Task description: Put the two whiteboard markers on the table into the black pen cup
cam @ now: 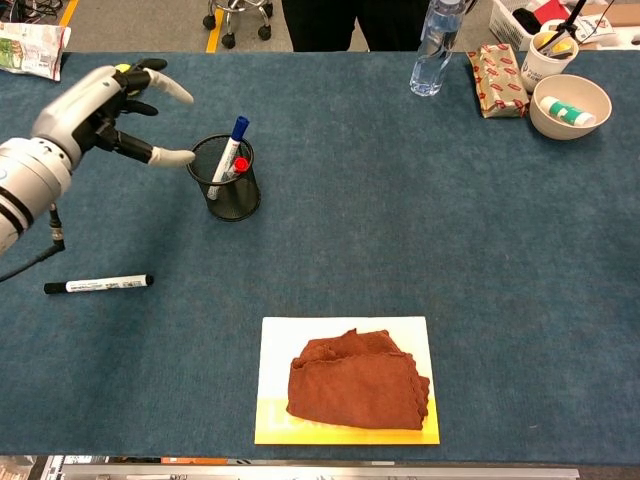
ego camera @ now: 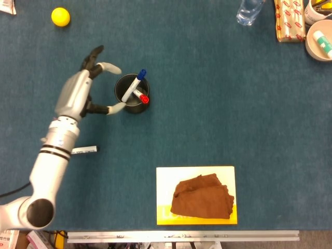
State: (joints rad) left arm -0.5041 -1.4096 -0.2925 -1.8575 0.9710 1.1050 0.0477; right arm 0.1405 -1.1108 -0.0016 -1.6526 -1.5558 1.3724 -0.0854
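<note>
Blue-capped marker [cam: 230,152] and red-capped marker [cam: 237,166] stand tilted in the black pen cup [cam: 230,195], upper left of the frame; left hand [cam: 105,105] beside it, fingers [cam: 172,156] spread, holding nothing. Black-capped marker [cam: 98,284] lies on the desk [cam: 400,220].

Blue-carpeted table [cam: 420,220], grey floor [cam: 150,25] beyond its far edge, chair's wheeled base [cam: 237,14] — yellow floor line [cam: 214,30].

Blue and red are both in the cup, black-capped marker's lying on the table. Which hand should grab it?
Left. The left hand is open beside the pen cup, on the same side as the marker. The right hand is not in view.
</note>
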